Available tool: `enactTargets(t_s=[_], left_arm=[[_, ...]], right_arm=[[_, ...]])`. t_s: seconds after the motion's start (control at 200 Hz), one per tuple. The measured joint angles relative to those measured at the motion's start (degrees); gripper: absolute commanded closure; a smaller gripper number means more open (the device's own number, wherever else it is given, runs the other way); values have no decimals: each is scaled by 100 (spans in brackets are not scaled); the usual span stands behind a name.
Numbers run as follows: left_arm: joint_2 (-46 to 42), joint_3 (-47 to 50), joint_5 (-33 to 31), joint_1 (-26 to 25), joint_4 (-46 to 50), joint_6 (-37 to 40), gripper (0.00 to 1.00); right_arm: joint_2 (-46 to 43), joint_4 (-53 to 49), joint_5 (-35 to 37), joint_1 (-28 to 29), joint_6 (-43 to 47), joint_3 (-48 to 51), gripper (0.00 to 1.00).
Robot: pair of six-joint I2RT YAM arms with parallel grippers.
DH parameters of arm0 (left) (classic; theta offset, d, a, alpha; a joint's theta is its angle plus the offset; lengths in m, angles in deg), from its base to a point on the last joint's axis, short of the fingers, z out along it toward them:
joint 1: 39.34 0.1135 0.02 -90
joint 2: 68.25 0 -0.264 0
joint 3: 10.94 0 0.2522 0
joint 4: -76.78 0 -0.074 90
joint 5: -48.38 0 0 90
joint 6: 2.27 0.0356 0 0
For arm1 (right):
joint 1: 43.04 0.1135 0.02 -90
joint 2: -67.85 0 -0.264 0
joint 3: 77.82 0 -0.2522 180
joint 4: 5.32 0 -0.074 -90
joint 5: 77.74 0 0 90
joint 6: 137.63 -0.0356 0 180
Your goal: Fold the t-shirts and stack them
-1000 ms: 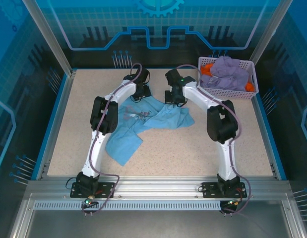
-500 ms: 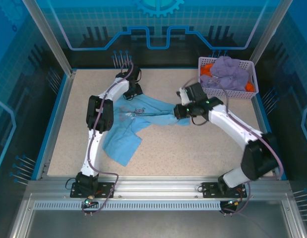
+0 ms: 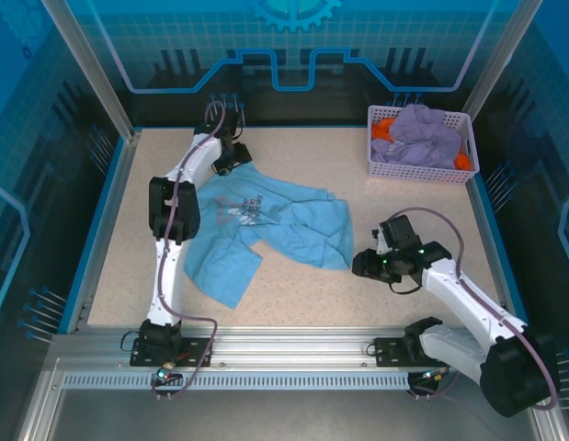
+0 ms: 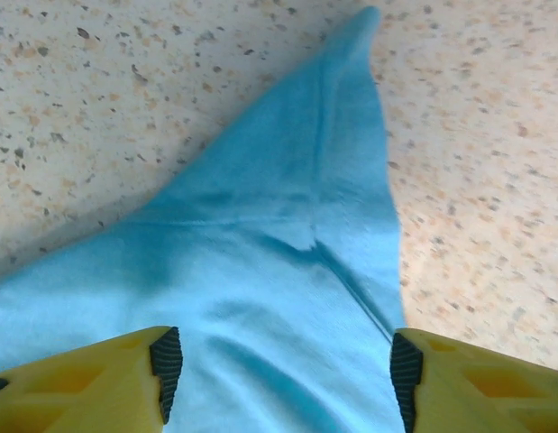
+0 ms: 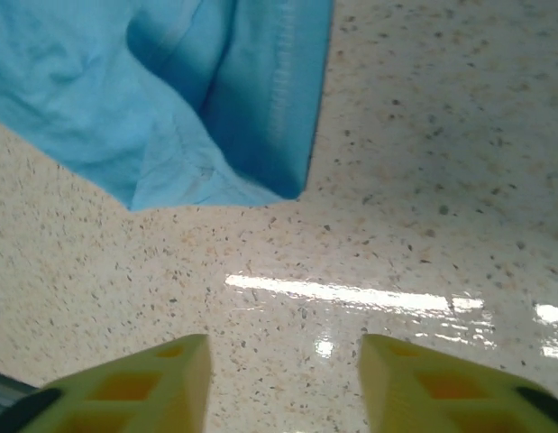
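Note:
A light sky-blue t-shirt point(image 3: 270, 220) lies spread and rumpled on the speckled table, chest lettering facing up. My left gripper point(image 3: 233, 165) is at the shirt's far left corner. In the left wrist view it point(image 4: 283, 374) stands open, with a pointed flap of the blue shirt point(image 4: 288, 234) lying flat between its fingers point(image 4: 166, 365). My right gripper point(image 3: 362, 265) is open just right of the shirt's near right corner. In the right wrist view it point(image 5: 288, 379) hovers over bare table, the shirt's hem corner point(image 5: 215, 117) ahead of it. Lavender point(image 3: 422, 129) and orange point(image 3: 385, 127) t-shirts fill the basket.
The lavender mesh basket point(image 3: 420, 171) stands at the far right corner. Blue rails point(image 3: 105, 220) edge the table on the left and right. Bare table point(image 3: 431, 220) lies between the basket and the right arm.
The right gripper opened, let go of the shirt and drew back to the near right. The left gripper moved slightly left and opened wider. The shirt now lies spread out.

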Motion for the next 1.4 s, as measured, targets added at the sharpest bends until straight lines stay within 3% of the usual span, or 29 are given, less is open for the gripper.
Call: enactTargets(t_s=[0.145, 0.265, 0.365, 0.51, 0.795, 0.925, 1.025, 1.231, 1.401], left_arm=[[-1119, 1054, 85, -63, -205, -61, 35], [-2535, 2498, 120, -146, -660, -232, 37], [-3106, 3021, 177, -275, -918, -330, 39], [-2702, 2931, 448, -509, -1154, -284, 40], [-831, 2221, 708, -708, -1056, 52, 41], [-645, 1897, 656, -669, -962, 138, 40], [-520, 1744, 525, -640, -942, 153, 40], [-365, 1539, 199, -525, -820, 168, 40], [-354, 1473, 146, -417, -682, 170, 39]], right_arm=[[463, 59, 42, 98, -105, -662, 49], [1283, 278, 199, 568, -177, -1349, 54], [2006, 367, 334, 944, -234, -1766, 61], [3257, 382, 643, 1375, -260, -2636, 76], [4614, 614, 822, 1821, -452, -3058, 78], [4538, 761, 868, 1803, -590, -2487, 78], [4083, 1088, 809, 1604, -695, -1923, 71], [2673, 1499, 636, 710, -1040, -385, 62], [1510, 1707, 286, -184, -1475, 503, 43]])
